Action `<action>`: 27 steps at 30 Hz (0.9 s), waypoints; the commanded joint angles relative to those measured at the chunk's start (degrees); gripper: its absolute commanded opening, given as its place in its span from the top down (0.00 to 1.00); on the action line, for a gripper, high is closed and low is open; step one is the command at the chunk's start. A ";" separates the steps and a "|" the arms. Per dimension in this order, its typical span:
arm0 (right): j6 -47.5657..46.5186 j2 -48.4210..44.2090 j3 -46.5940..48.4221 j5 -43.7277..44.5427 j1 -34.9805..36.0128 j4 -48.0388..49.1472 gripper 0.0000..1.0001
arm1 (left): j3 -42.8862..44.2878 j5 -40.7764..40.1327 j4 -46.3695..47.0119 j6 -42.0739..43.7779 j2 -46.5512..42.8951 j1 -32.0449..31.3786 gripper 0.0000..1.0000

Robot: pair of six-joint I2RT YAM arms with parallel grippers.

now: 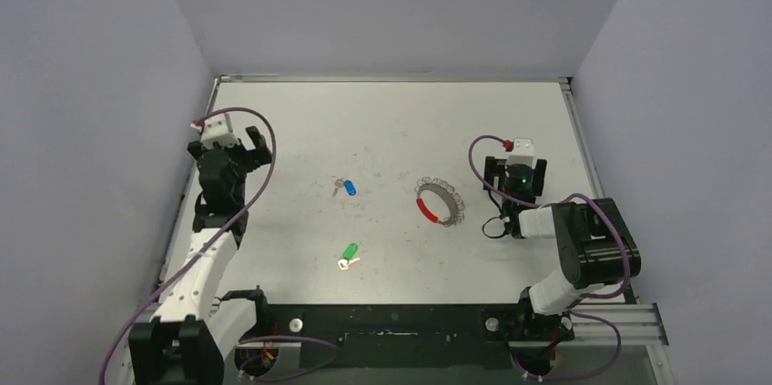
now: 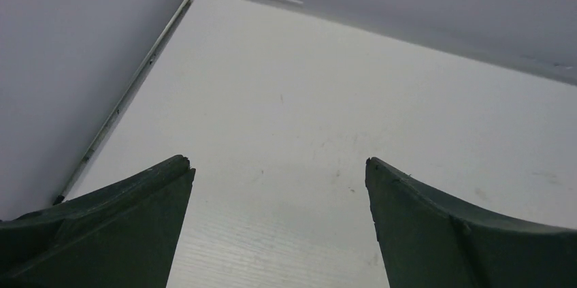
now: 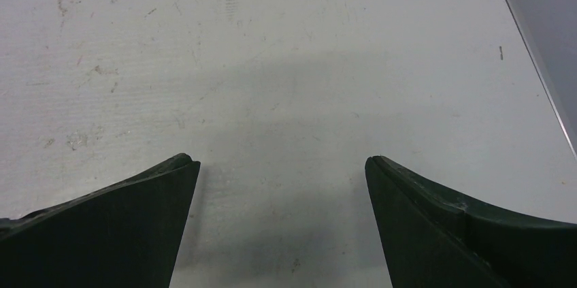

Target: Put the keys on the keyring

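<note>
Metal this thin looks light and slippery — we would pinch each key by its plastic head, the springy keyring (image 1: 439,202) by its red sleeve. Blue key (image 1: 345,187) and green key (image 1: 349,255) lie on the table (image 1: 382,121), left of it; left gripper (image 2: 279,164) and right gripper (image 3: 281,161) gape empty.

Left arm (image 1: 198,268) and right arm (image 1: 587,244) well apart, both jaws wide and empty.
</note>
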 commanded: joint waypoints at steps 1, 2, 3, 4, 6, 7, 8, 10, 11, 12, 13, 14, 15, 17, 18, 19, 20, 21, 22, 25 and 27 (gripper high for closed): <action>3.77 -12.62 9.07 -2.64 -0.35 -21.44 0.00 | 4.16 4.59 -20.92 -8.99 -11.03 0.04 0.03; 6.99 -15.03 12.20 -2.52 -0.35 -28.25 0.00 | 4.80 5.87 -23.31 -9.97 -13.00 0.04 0.03; 10.20 -17.06 15.82 -2.90 -0.39 -35.64 0.00 | 5.43 6.65 -25.69 -11.61 -14.72 0.04 0.03; 12.69 -18.49 19.07 -3.33 -0.41 -41.94 0.00 | 5.96 7.93 -27.54 -13.69 -15.77 0.04 0.03; 20.02 -20.53 24.06 -1.15 -0.35 -52.90 0.00 | 7.45 10.74 -31.89 -17.65 -16.68 0.16 0.03; 24.99 -21.65 25.33 2.03 -0.48 -57.01 0.00 | 8.43 13.03 -33.80 -18.55 -16.36 0.30 0.03; 30.07 -22.83 26.55 6.47 -0.63 -62.18 0.00 | 9.08 15.51 -35.19 -18.54 -15.82 0.38 0.03; 36.93 -24.86 28.87 12.62 -0.97 -71.64 0.00 | 10.24 19.76 -37.72 -19.10 -14.14 0.45 0.03; 37.60 -25.52 29.34 13.09 -1.40 -73.56 0.00 | 10.52 20.38 -39.43 -20.41 -13.27 0.48 0.03; 36.90 -26.13 29.10 11.86 -1.93 -73.89 0.00 | 10.83 20.23 -41.49 -22.02 -12.37 0.56 0.03; 36.09 -26.68 28.90 9.31 -2.63 -73.77 0.00 | 11.39 17.66 -45.41 -24.03 -11.55 0.68 0.03; 35.13 -27.16 28.16 6.38 -3.29 -73.20 0.00 | 11.78 14.22 -51.02 -28.81 -10.69 0.69 0.03; 34.32 -27.54 27.54 3.29 -3.75 -72.40 0.00 | 11.81 12.45 -53.90 -30.82 -9.78 1.14 0.03; 32.45 -28.07 26.02 -2.43 -4.17 -71.39 0.00 | 11.24 14.23 -54.94 -30.10 -8.04 2.31 0.03; 31.88 -28.04 25.48 -4.89 -4.44 -71.59 0.00 | 10.84 15.51 -55.24 -30.30 -7.38 2.94 0.03; 31.83 -27.94 25.29 -7.20 -5.08 -72.29 0.00 | 10.11 17.29 -54.51 -30.23 -7.05 3.35 0.03; 31.71 -27.79 24.61 -10.49 -6.06 -71.82 0.00 | 8.77 18.72 -53.44 -30.47 -6.97 3.64 0.03; 31.32 -27.66 23.72 -14.38 -6.54 -70.82 0.00 | 7.70 20.01 -52.35 -30.60 -7.20 3.76 0.03; 31.31 -27.65 22.88 -17.24 -6.62 -70.07 0.00 | 6.57 21.25 -51.29 -30.82 -7.86 3.82 0.03; 30.70 -28.64 19.50 -25.00 -6.65 -66.32 0.00 | 2.68 27.16 -45.78 -31.61 -10.41 3.82 0.03; 31.48 -29.65 16.15 -28.87 -6.39 -62.38 0.00 | 0.81 29.34 -43.65 -33.98 -12.12 3.83 0.03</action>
